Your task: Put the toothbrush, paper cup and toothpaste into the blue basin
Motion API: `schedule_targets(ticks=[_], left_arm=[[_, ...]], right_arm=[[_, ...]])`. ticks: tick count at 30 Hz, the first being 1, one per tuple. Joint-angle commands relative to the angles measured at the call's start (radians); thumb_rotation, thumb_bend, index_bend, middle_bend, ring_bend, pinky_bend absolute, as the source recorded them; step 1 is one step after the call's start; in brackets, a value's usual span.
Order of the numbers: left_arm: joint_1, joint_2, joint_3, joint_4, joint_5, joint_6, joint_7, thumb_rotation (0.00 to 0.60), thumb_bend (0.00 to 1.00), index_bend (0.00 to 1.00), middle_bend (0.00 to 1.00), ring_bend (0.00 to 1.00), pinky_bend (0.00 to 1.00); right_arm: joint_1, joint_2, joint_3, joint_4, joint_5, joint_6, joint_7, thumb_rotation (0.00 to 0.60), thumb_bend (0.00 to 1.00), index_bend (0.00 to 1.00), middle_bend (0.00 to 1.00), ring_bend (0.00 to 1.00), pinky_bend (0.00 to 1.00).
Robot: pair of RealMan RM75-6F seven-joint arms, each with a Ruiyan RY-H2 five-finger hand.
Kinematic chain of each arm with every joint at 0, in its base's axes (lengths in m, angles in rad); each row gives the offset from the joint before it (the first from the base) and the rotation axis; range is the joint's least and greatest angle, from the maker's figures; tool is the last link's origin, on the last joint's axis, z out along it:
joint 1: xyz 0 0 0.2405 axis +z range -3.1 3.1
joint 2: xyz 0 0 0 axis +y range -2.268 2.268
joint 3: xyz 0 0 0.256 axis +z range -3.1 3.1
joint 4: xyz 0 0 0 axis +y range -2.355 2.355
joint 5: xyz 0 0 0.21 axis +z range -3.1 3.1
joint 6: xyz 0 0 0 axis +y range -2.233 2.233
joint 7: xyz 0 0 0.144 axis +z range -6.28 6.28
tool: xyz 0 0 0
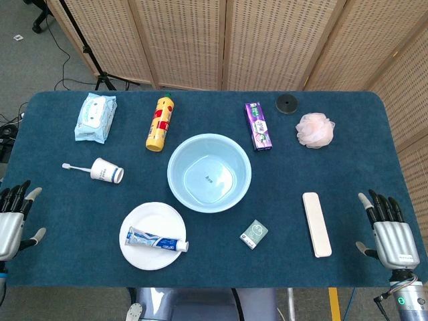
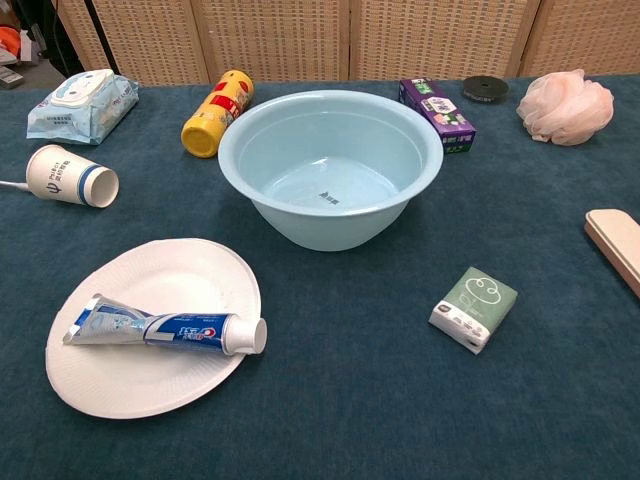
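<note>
Both hands idle at the near tabletop corners, fingers spread, holding nothing: left hand point(image 1: 15, 217), right hand point(image 1: 390, 231). Blue basin point(image 1: 209, 172) centre, empty. Paper cup point(image 1: 107, 170) on its side left of it, toothbrush point(image 1: 75, 167) sticking out leftward. Toothpaste point(image 1: 157, 239) on the white plate point(image 1: 137, 257), long axis left-right, cap toward the right. Cup, toothbrush and toothpaste nearer the left hand.
</note>
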Motion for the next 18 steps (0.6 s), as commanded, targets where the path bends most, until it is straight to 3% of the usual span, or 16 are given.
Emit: schedule_targets(ticks=[1, 18], left_arm=[[-0.001, -0.002, 0.001, -0.002, 0.003, -0.001, -0.002, 0.600, 0.22, 0.00, 0.00, 0.00, 0.03], [-0.008, 0.002, 0.010, -0.016, -0.007, -0.027, 0.031, 0.600, 0.22, 0.00, 0.00, 0.00, 0.03]], right_arm=[[-0.003, 0.002, 0.001, -0.002, -0.002, 0.007, 0.003, 0.600, 0.11, 0.00, 0.00, 0.00, 0.00], [0.002, 0.000, -0.008, -0.007, -0.008, -0.006, -0.003, 0.600, 0.10, 0.00, 0.00, 0.00, 0.00]])
